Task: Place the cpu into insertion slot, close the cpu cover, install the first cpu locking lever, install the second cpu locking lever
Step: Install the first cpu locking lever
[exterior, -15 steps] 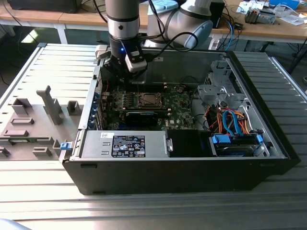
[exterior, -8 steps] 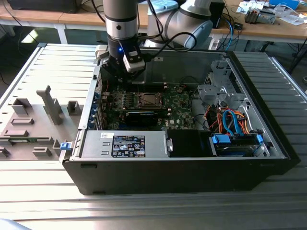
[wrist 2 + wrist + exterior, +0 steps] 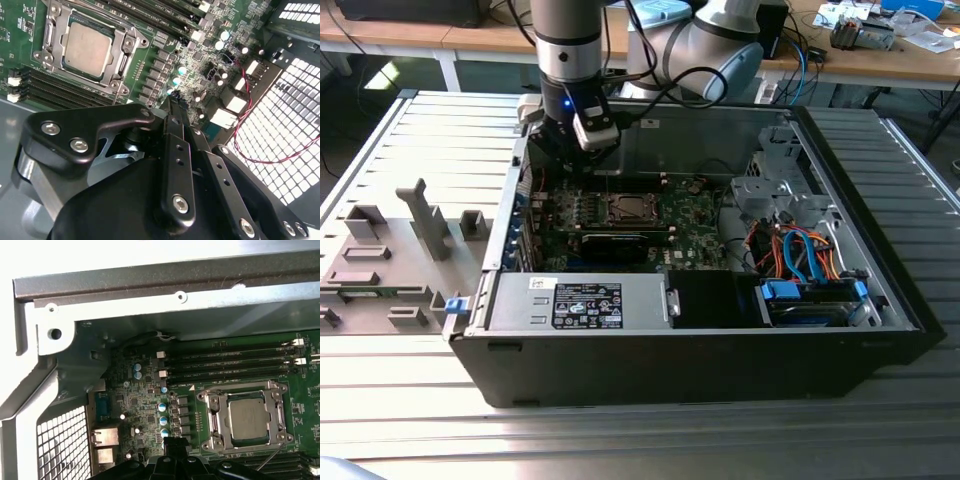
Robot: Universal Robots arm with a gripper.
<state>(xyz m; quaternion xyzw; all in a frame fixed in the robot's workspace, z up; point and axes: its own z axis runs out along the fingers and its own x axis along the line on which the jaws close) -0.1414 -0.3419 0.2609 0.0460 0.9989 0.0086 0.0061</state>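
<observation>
The silvery cpu (image 3: pixel 87 48) lies flat in the insertion slot (image 3: pixel 625 208) on the green motherboard. The grey cpu cover (image 3: pixel 120 52) is folded down around it, and the chip shows through the cover's window. In the first wrist view the cpu (image 3: pixel 248 420) and cpu cover (image 3: pixel 216 415) look the same, and a thin locking lever (image 3: pixel 270 458) sticks out at an angle from the socket's corner. My gripper (image 3: pixel 172 103) is shut and holds nothing. It hovers over the small capacitors beside the socket, apart from it. In the exterior view the gripper (image 3: pixel 560 165) hangs inside the case near the exterior view's left wall.
Long black memory slots (image 3: pixel 225 360) flank the socket. The case's metal wall (image 3: pixel 150 295) and perforated rear panel (image 3: pixel 280 125) stand close by. A power supply (image 3: pixel 580 300), blue drive bay (image 3: pixel 810 300) and coloured cables (image 3: pixel 795 250) fill the near side. Grey fixtures (image 3: pixel 425 215) sit outside the case.
</observation>
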